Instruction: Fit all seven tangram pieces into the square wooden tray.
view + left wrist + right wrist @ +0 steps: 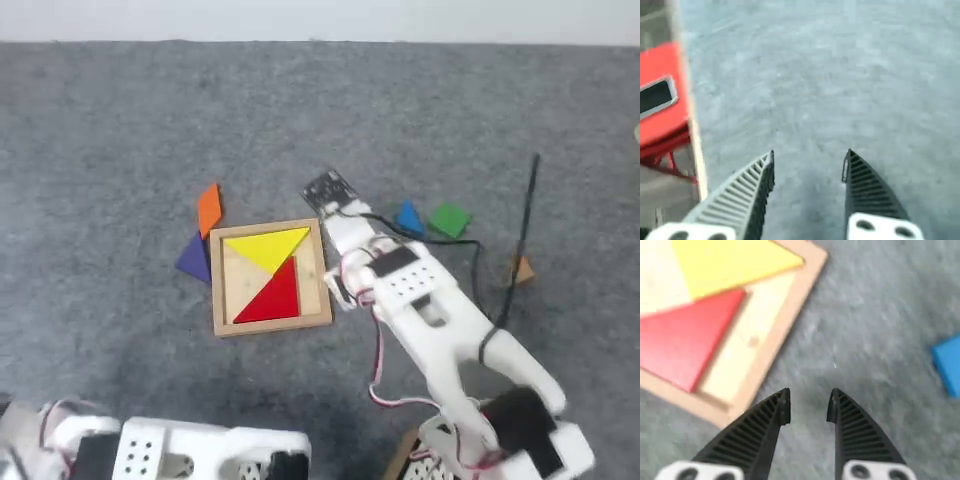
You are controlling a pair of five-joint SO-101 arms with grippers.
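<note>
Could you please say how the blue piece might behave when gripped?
The blue piece looks flat and rigid, so it probably won't bend. Lying flush on the carpet, it may be hard to get under, and would likely slide rather than roll.

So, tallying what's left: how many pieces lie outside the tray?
5: an orange piece and a purple piece beside the tray's left side, a blue piece and a green piece right of it, a small tan piece farther right. The arm could hide another.

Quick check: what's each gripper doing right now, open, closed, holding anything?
Left gripper: open, empty.
Right gripper: open, empty, beside the wooden tray.
</note>
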